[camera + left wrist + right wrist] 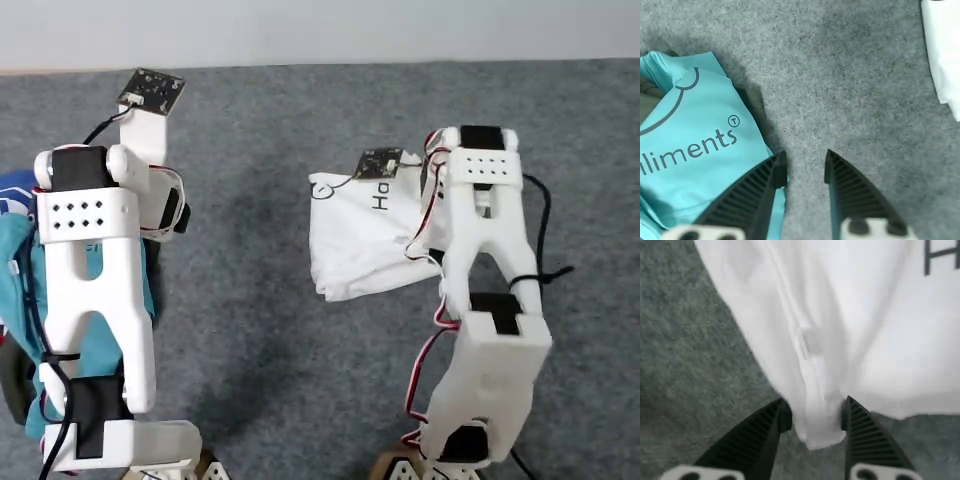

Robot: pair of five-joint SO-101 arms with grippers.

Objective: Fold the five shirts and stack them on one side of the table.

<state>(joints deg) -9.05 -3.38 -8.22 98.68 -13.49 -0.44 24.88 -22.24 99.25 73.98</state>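
Right tool [815, 407] is open around a folded edge of the white shirt [865, 330]; left tool [805, 157] hangs slightly spread and empty just beside the teal-topped pile [695, 150]; white shirt lies well apart from that pile, seemingly the last to stack; its collar points away from the arms' bases, long axis likewise.

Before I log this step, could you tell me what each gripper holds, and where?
Right gripper is open around the white shirt at a bunched folded edge; left gripper holds nothing.
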